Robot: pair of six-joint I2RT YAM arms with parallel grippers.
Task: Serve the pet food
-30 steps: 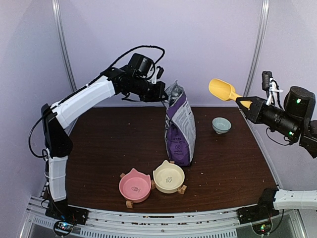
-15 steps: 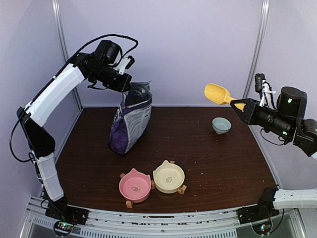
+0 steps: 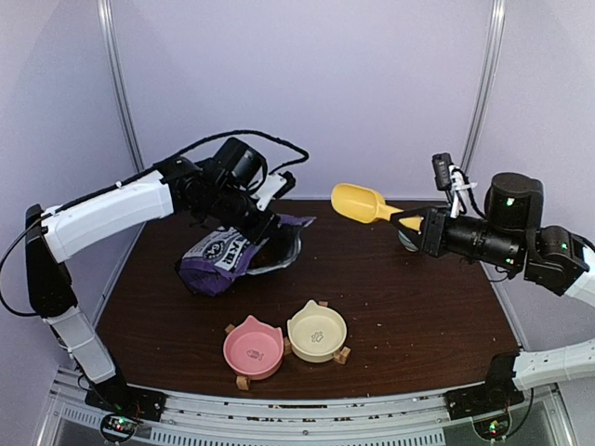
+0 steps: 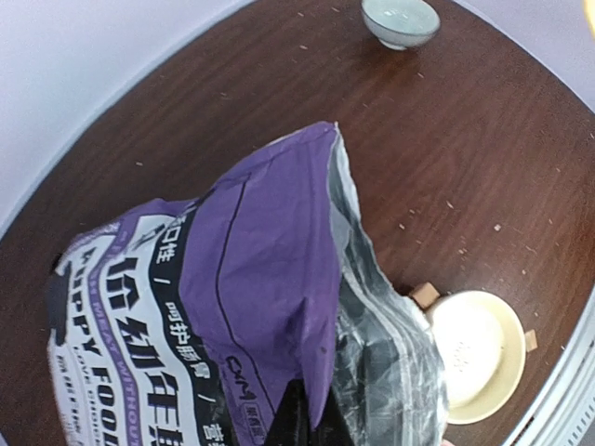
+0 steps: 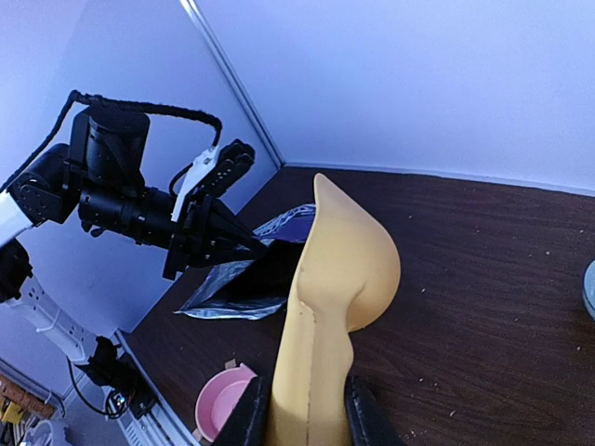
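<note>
Left gripper (image 3: 262, 229) is pinched tight on the top rim of the purple bag (image 3: 218, 258), at the mouth. The bag is tipped over on its side at about 9 o'clock from desk (image 3: 418, 307) centre, with the base end down on the wood and the mouth end held up off it, opening toward 3 o'clock. The label side faces up and the "PUPPY FOOD" text reads in the left wrist view. The mouth gapes and silver lining shows inside. Pet food: brown kibble shows inside the bag past the lining in the top view. Right gripper (image 3: 407, 221) is clamped on the handle of the yellow scoop (image 3: 356, 203), one finger on each side of the handle in the right wrist view. The scoop is held in the air at about 1 o'clock, roughly level, with its cup end pointing toward 9 o'clock at the bag mouth and a clear gap between the two. Pink bowl (image 3: 253, 350) and cream bowl (image 3: 316, 332) sit side by side on a small wooden stand at 6 o'clock, near the front edge, pink on the 9 o'clock side; the cream one lies just right of the bag mouth in the left wrist view. Small grey-blue bowl (image 4: 400, 20) stands upright on the desk at about 2 o'clock, mostly hidden behind the right gripper from the top camera. Light crumbs are scattered over the desk.
</note>
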